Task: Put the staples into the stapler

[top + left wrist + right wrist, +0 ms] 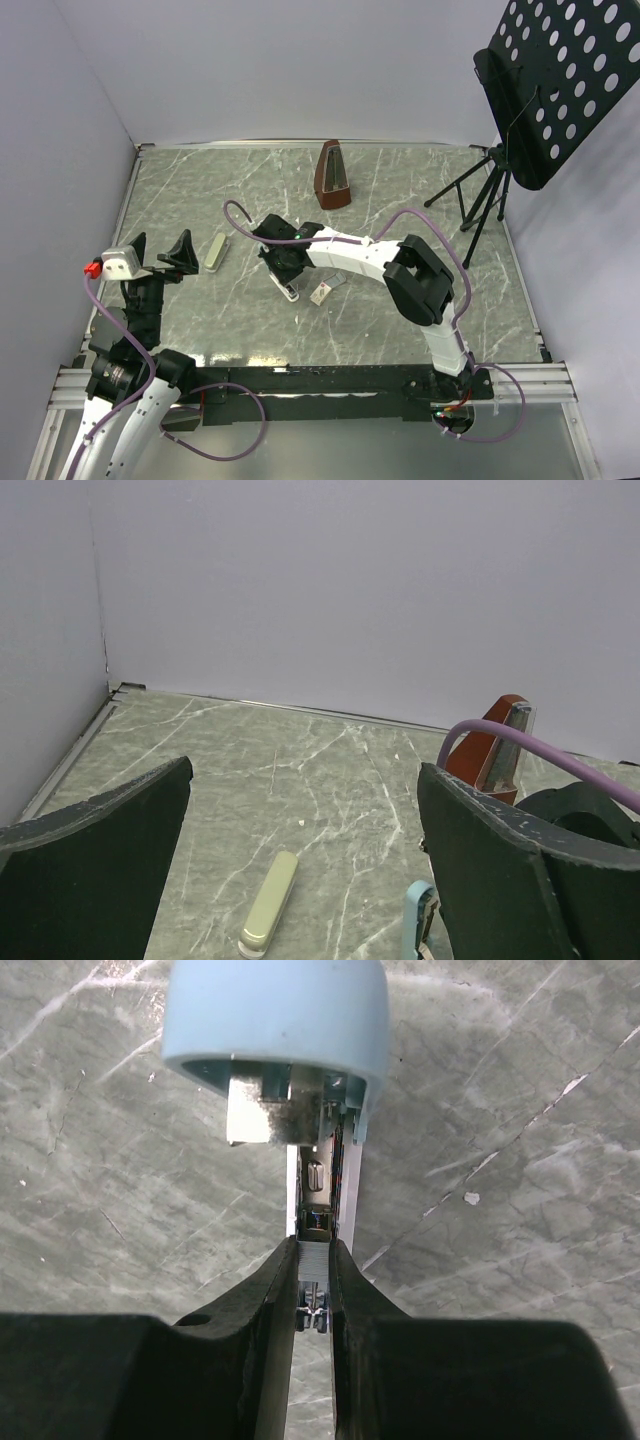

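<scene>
A light blue stapler (275,1020) lies open on the marble table, its lid tipped up and its metal channel (318,1185) bare. My right gripper (313,1252) is shut on a short grey strip of staples (314,1260), held at the near end of the channel. In the top view the right gripper (283,270) is over the stapler (291,292), and the small cream staple box (322,293) lies just to the right. My left gripper (160,255) is open and empty at the left. From its wrist view (305,780) the blue stapler (419,920) shows at the lower right.
A pale green stapler (216,252) lies between the two arms, also in the left wrist view (268,902). A brown metronome (333,176) stands at the back. A black music stand (545,80) rises at the back right. Walls bound the table on three sides.
</scene>
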You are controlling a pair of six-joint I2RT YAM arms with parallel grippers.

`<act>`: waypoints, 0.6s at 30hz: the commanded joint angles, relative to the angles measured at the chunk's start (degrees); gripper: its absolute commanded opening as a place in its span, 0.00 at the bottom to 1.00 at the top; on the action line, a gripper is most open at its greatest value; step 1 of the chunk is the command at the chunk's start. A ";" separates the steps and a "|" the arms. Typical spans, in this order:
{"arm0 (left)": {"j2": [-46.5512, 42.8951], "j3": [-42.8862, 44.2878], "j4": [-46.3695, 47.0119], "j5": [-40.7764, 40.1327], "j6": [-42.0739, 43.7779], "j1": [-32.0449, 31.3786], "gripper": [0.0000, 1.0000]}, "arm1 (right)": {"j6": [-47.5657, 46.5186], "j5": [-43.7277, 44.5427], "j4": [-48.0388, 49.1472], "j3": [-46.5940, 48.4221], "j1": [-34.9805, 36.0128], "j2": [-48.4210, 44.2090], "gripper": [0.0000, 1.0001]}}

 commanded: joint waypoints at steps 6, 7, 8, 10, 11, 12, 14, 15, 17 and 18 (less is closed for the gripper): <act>-0.19 0.02 1.11 -0.03 -0.38 0.37 0.99 | -0.09 0.00 -2.31 1.55 0.22 1.74 0.18; -0.19 0.02 1.11 -0.03 -0.38 0.37 0.99 | -0.27 -0.01 -2.22 1.55 0.22 1.56 0.19; -0.27 -0.07 1.11 -0.03 -0.38 0.37 0.99 | -0.27 0.08 -2.13 1.46 0.05 1.47 0.20; -0.19 0.02 1.11 -0.03 -0.30 0.37 0.99 | -0.18 0.00 -2.22 1.55 0.22 1.38 0.23; -0.19 0.02 1.11 0.05 -0.38 0.37 0.99 | -0.18 0.08 -2.13 1.64 0.22 1.30 0.24; -0.27 0.02 1.02 -0.03 -0.38 0.37 0.99 | -0.18 0.08 -2.13 1.73 0.22 1.21 0.26; -0.27 0.02 1.02 -0.03 -0.38 0.37 0.99 | -0.09 0.08 -1.96 1.64 0.22 0.95 0.29; -0.27 0.02 1.02 0.05 -0.30 0.37 0.99 | -0.09 0.08 -1.96 1.64 0.13 0.94 0.30; -0.27 0.02 1.02 0.05 -0.38 0.37 0.99 | 0.00 -0.01 -1.87 1.73 0.22 0.77 0.32; -0.27 0.02 1.11 0.05 -0.38 0.37 0.99 | 0.08 -0.01 -1.69 1.64 0.22 0.68 0.33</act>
